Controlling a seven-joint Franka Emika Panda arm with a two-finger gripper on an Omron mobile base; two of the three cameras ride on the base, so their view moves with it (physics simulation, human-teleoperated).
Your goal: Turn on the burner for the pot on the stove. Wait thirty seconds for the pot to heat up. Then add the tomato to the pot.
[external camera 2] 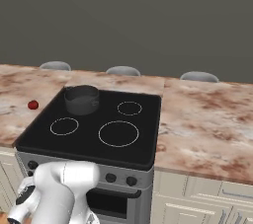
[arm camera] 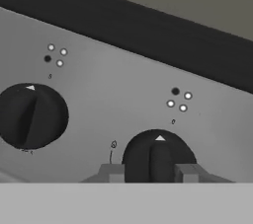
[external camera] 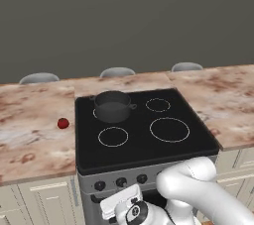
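Two fingertips (arm camera: pixel 112 172) flank a knob (arm camera: pixel 158 158) on the stove (external camera: pixel 149 142) front, gripper (arm camera: pixel 148 173) spread. Pot (external camera: pixel 112 105) covers the back-left burner (external camera: pixel 95 113); tomato (external camera: pixel 63 123) lies on counter (external camera: pixel 30 130) left, well apart.

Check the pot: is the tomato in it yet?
Out. The tomato lies on the counter left of the stove; the pot looks empty.

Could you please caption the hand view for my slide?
Open gripper straddling a black stove knob, its pointer upright.
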